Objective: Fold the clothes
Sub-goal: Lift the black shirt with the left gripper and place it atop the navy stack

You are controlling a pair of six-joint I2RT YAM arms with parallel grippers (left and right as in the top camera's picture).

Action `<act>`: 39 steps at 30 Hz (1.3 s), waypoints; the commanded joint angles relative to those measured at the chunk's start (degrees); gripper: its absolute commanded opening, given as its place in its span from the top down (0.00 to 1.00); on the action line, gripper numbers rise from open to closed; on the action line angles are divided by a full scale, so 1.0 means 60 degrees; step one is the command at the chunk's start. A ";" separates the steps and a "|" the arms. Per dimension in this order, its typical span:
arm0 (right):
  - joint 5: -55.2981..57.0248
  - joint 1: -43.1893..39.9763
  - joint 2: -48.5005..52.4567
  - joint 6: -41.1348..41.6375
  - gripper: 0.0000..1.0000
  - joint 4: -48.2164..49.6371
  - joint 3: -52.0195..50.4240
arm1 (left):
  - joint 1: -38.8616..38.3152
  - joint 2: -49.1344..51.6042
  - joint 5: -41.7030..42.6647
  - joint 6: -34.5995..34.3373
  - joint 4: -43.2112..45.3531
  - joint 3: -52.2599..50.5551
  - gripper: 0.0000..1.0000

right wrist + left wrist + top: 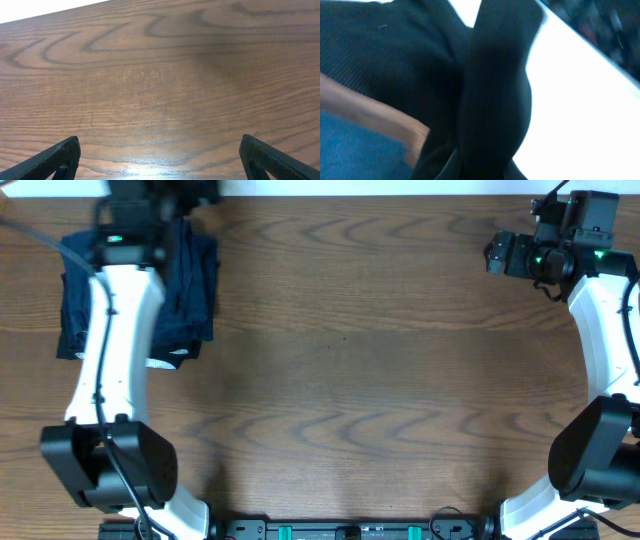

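Left gripper (150,200) is up at the far-left corner of the table (380,380), and it is clamped down. The wrist view is filled with black cloth gathered into a tight rope right where the jaws meet, so I read that as a firm pinch on the shirt (495,100). The fingers themselves are buried in fabric. From the pinch the cloth runs away in one narrow bunched column, with more of it slumped to one side over the table edge. It is a crumpled bundle, not a spread sheet, so where the collar and hem lie I cannot tell.

Just beside and under that arm is the navy pile (195,300) — a stack of other clothes.

The right gripper (160,150) is well across the table at the far-right corner. Its jaws are spread wide over bare wood and it holds nothing.

That is what the next move turns on. The shirt lies entirely on the left arm's side, and the open middle of the table lies to its right and nearer the robot — likely where the cloth needs to be laid flat.
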 commanded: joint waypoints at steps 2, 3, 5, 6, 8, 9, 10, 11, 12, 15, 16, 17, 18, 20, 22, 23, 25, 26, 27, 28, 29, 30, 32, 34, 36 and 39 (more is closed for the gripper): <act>0.0022 -0.0018 0.0062 0.0015 0.01 0.0000 -0.0044 | 0.0849 -0.0222 -0.0182 -0.2994 0.0146 0.0055 0.94; 0.0022 -0.0018 0.0062 0.0018 0.01 0.0000 -0.0044 | 0.1020 -0.0175 -0.0182 -0.3348 0.0146 0.0051 0.94; 0.0022 -0.0018 0.0062 0.0018 0.01 0.0000 -0.0044 | 0.1330 -0.0036 -0.0178 -0.4069 0.0157 0.0051 0.94; 0.0022 -0.0018 0.0062 0.0018 0.01 0.0000 -0.0044 | 0.1435 0.0025 -0.0178 -0.4364 0.0178 0.0055 0.94; 0.0022 -0.0018 0.0062 0.0018 0.01 0.0000 -0.0044 | 0.1657 0.0178 -0.0117 -0.5023 0.0346 0.0051 0.94; 0.0022 -0.0018 0.0062 0.0018 0.01 0.0000 -0.0044 | 0.1763 0.0248 0.0018 -0.5231 0.0514 0.0051 0.94; 0.0025 -0.0018 0.0062 0.0018 0.01 0.0000 -0.0044 | 0.1840 0.0310 0.0189 -0.5373 0.0685 0.0051 0.94; 0.0022 -0.0018 0.0062 0.0018 0.01 0.0000 -0.0044 | 0.1902 0.0379 0.0401 -0.5519 0.0845 0.0051 0.94; 0.0022 -0.0018 0.0062 0.0018 0.01 0.0000 -0.0044 | 0.1956 0.0437 0.0586 -0.5639 0.0951 0.0051 0.94; 0.0022 -0.0018 0.0062 0.0018 0.01 0.0000 -0.0044 | 0.2033 0.0612 0.0670 -0.5712 0.0962 0.0051 0.94; 0.0022 -0.0018 0.0062 0.0018 0.01 0.0000 -0.0044 | 0.2047 0.0714 0.0674 -0.5610 0.0965 0.0051 0.94; 0.0022 -0.0018 0.0062 0.0018 0.01 0.0000 -0.0044 | 0.2047 0.0794 0.0674 -0.5515 0.0958 0.0051 0.94; 0.0022 -0.0018 0.0062 0.0018 0.01 0.0000 -0.0044 | 0.2047 0.0892 0.0678 -0.5326 0.0958 0.0051 0.94; 0.0022 -0.0018 0.0062 0.0018 0.01 0.0000 -0.0044 | 0.2065 0.1067 0.0681 -0.5085 0.0849 0.0029 0.94; 0.0022 -0.0018 0.0062 0.0018 0.01 0.0000 -0.0044 | 0.2084 0.1188 0.0681 -0.5013 0.0597 -0.0015 0.94; 0.0022 -0.0018 0.0062 0.0018 0.01 0.0000 -0.0044 | 0.2098 0.1202 0.0681 -0.4921 0.0506 -0.0058 0.94; 0.0022 -0.0018 0.0062 0.0018 0.01 0.0000 -0.0044 | 0.2167 0.1202 0.0641 -0.4663 0.0146 -0.0109 0.94; 0.0022 -0.0018 0.0062 0.0018 0.01 0.0000 -0.0044 | 0.2200 0.1202 0.0597 -0.4532 -0.0044 -0.0109 0.94; 0.0025 -0.0018 0.0062 0.0015 0.01 0.0000 -0.0044 | 0.2244 0.1202 0.0517 -0.4433 -0.0299 -0.0109 0.94; 0.0022 -0.0018 0.0062 0.0018 0.01 0.0000 -0.0044 | 0.2280 0.1202 0.0433 -0.4371 -0.0528 -0.0109 0.94; 0.0022 -0.0018 0.0062 0.0018 0.01 0.0000 -0.0044 | 0.2331 0.1202 0.0393 -0.4371 -0.0736 -0.0109 0.94; 0.0022 -0.0018 0.0062 0.0018 0.01 0.0000 -0.0044 | 0.2393 0.1202 0.0390 -0.4371 -0.0969 -0.0109 0.94; 0.0022 -0.0018 0.0062 0.0018 0.01 0.0000 -0.0044 | 0.2495 0.1202 0.0397 -0.4371 -0.1399 -0.0109 0.94; 0.0022 -0.0018 0.0062 0.0018 0.01 0.0000 -0.0044 | 0.2568 0.1202 0.0397 -0.4368 -0.1916 -0.0109 0.94; 0.0022 -0.0018 0.0062 0.0018 0.01 0.0000 -0.0044 | 0.2630 0.1202 0.0401 -0.4098 -0.2273 -0.0109 0.94; 0.0022 -0.0018 0.0062 0.0018 0.01 0.0000 -0.0044 | 0.2645 0.1202 0.0401 -0.3625 -0.2572 -0.0109 0.94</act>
